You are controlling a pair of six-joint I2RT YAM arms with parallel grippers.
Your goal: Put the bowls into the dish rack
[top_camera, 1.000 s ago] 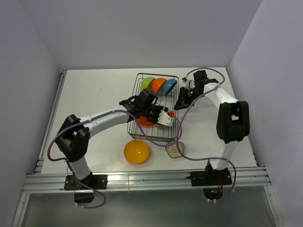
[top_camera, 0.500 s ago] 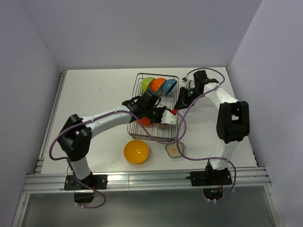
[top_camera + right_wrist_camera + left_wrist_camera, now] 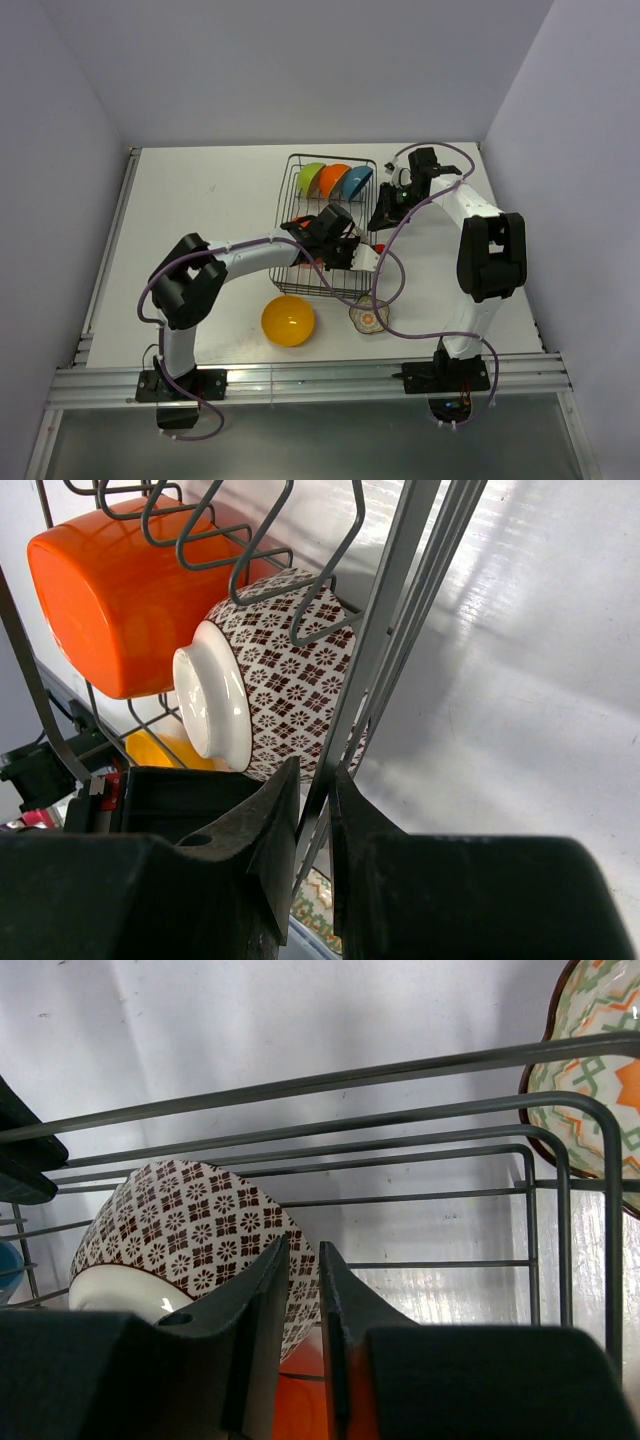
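The dish rack (image 3: 290,200) holds a green-yellow bowl (image 3: 311,178), an orange bowl (image 3: 334,180) and a blue bowl (image 3: 357,182) at its far end. Nearer, a brown-patterned bowl (image 3: 190,1240) lies on its side beside a red-orange bowl (image 3: 120,590). My left gripper (image 3: 362,258) is low inside the rack's near right corner. Its fingers (image 3: 265,1290) stand almost together, with nothing between them. My right gripper (image 3: 315,770) is shut on the rack's right rim wire (image 3: 375,650). On the table, a yellow bowl (image 3: 288,320) and a scalloped floral bowl (image 3: 368,317) sit in front of the rack.
Purple cables loop from both arms over the rack's near right corner and past the floral bowl. The left arm's forearm (image 3: 240,258) lies across the table left of the rack. Walls close in the table on the left, back and right.
My left gripper has slid right and nearer inside the rack, toward its near right corner, and its jaws have drawn together. The right gripper has kept its hold on the rim.
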